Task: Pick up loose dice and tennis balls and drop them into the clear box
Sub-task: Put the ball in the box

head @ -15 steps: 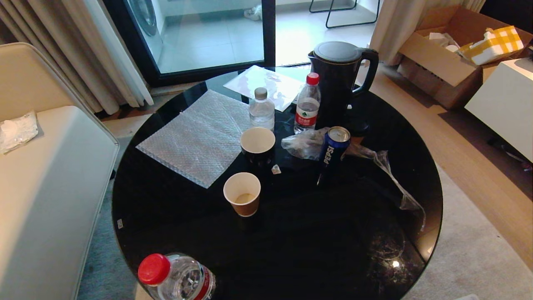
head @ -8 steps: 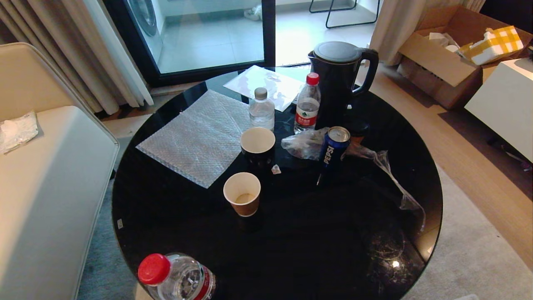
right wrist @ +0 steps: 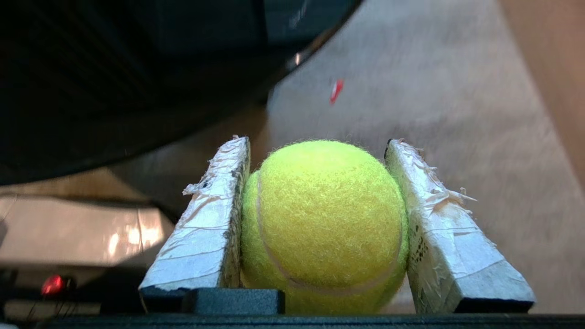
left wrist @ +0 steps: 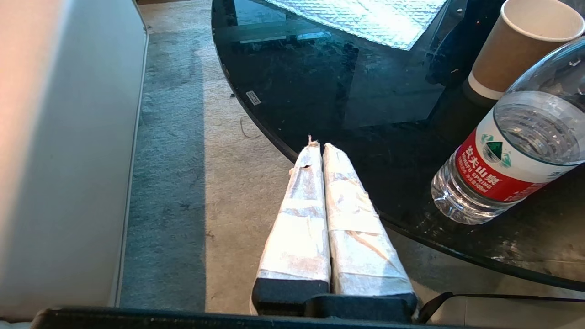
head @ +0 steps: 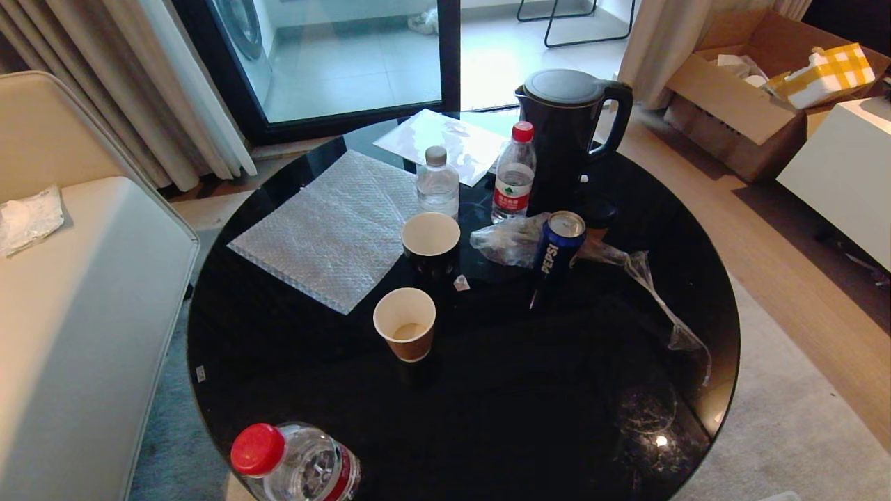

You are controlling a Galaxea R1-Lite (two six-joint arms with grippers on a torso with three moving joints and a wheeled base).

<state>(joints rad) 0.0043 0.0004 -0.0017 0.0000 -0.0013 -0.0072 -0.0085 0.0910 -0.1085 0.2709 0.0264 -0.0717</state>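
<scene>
Right gripper point(right wrist: 317, 151) pinching tennis ball point(right wrist: 322, 224) between pads; box not in my view, so I'd carry slow, level. Left gripper point(left wrist: 318, 147) pressed together, parked.

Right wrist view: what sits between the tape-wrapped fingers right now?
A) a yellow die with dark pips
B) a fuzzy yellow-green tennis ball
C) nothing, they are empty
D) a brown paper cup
B: the right gripper has its fingers pressed against both sides of the fuzzy yellow-green tennis ball, clamping it above the floor.
</scene>
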